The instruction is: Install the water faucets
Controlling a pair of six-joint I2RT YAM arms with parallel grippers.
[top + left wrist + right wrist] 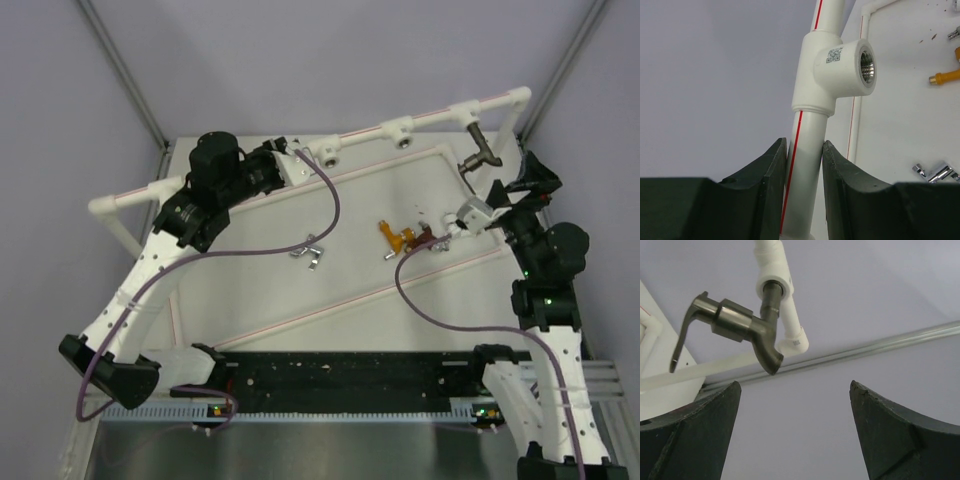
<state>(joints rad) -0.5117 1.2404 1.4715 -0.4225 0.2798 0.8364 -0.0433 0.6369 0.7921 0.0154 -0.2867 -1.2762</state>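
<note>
A dark grey faucet (pixel 480 150) is screwed into the right-hand socket of the white pipe (pixel 440 112); it also shows in the right wrist view (pixel 735 325). My right gripper (pixel 532 175) is open and empty, just right of and below it (pixel 795 390). My left gripper (pixel 283 150) is shut on the white pipe (pixel 807 145), just below an empty threaded socket (pixel 860 62). A silver faucet (pixel 310 250) (pixel 940 172), an orange-gold faucet (pixel 395 235) (pixel 945 76) and a reddish-brown faucet (pixel 425 240) lie on the table. I cannot make out the white faucet.
Two empty sockets (pixel 328 152) (pixel 403 130) sit along the raised back pipe. A lower pipe loop (pixel 400 160) lies on the table. Purple cables (pixel 335 200) hang from both wrists. A black rail (pixel 350 380) runs along the near edge.
</note>
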